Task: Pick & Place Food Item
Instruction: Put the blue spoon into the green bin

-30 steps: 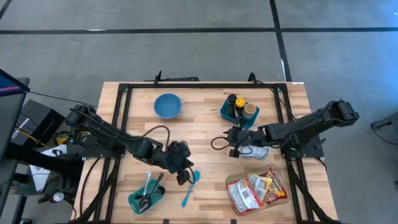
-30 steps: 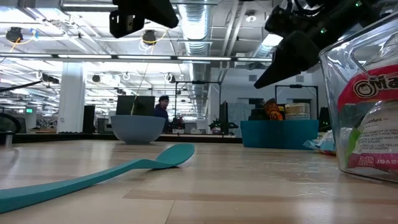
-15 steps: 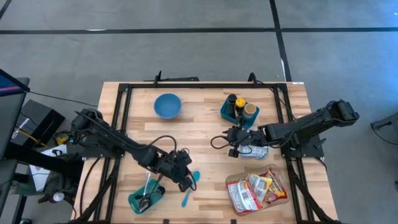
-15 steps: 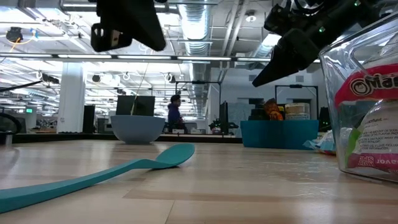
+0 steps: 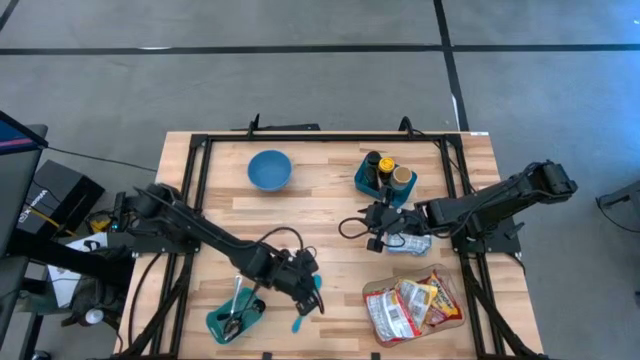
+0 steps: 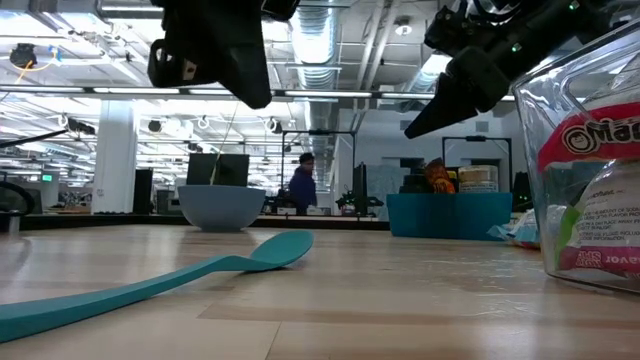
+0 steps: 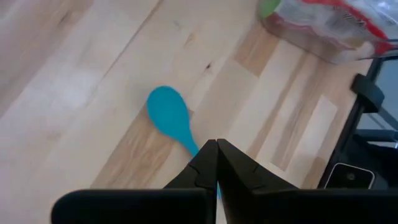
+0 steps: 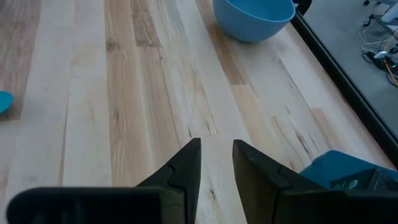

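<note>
L gripper (image 5: 312,297) pinched tight, empty, over teal spatula (image 5: 305,303); R gripper (image 5: 372,229) narrow gap, at 9 o'clock of snack packet (image 5: 412,243).

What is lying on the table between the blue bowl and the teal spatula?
Nothing: in the high view only bare wood of the table separates the blue bowl from the teal spatula. The left gripper hangs over the spatula itself.

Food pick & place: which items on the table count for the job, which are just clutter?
Job: food packets in the clear container; loose packet by the right gripper; blue bowl, perhaps the target.

Clutter: teal spoon under the left gripper; utensil bin; bin of bottles.
</note>
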You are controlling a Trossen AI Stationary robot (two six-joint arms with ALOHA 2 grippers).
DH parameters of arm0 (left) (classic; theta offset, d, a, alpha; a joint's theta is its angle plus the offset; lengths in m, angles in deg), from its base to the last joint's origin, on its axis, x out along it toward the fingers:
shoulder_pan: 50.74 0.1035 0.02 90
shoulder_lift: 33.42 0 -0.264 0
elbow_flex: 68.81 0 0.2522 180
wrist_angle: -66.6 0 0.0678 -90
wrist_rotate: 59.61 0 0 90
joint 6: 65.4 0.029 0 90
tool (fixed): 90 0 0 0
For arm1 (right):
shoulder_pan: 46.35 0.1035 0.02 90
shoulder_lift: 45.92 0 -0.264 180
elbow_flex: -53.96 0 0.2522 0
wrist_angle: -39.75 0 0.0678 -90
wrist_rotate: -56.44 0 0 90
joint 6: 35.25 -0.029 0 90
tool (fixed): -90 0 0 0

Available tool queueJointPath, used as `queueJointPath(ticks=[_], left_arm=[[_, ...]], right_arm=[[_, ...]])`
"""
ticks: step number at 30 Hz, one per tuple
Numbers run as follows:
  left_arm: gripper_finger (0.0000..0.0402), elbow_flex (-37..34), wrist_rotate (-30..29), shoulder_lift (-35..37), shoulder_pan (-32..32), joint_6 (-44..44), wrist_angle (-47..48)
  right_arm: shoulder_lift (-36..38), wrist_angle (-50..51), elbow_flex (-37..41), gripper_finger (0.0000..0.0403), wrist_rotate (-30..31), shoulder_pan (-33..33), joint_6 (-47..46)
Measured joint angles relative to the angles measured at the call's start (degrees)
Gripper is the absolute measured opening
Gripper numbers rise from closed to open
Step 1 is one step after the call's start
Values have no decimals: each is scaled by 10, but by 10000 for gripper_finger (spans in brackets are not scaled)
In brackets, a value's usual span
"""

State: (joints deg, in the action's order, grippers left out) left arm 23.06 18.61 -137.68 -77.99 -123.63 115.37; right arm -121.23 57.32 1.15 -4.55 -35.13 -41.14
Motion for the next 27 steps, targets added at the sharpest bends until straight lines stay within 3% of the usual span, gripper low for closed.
queueJointPath(ticks=[14, 27], left_arm=[[0, 8, 2, -42, -16, -101, 0], [0, 7, 32, -54, -16, -70, -30]], right_arm=[[0, 0, 0, 87, 0, 0, -1], [0, 0, 0, 87, 0, 0, -1]])
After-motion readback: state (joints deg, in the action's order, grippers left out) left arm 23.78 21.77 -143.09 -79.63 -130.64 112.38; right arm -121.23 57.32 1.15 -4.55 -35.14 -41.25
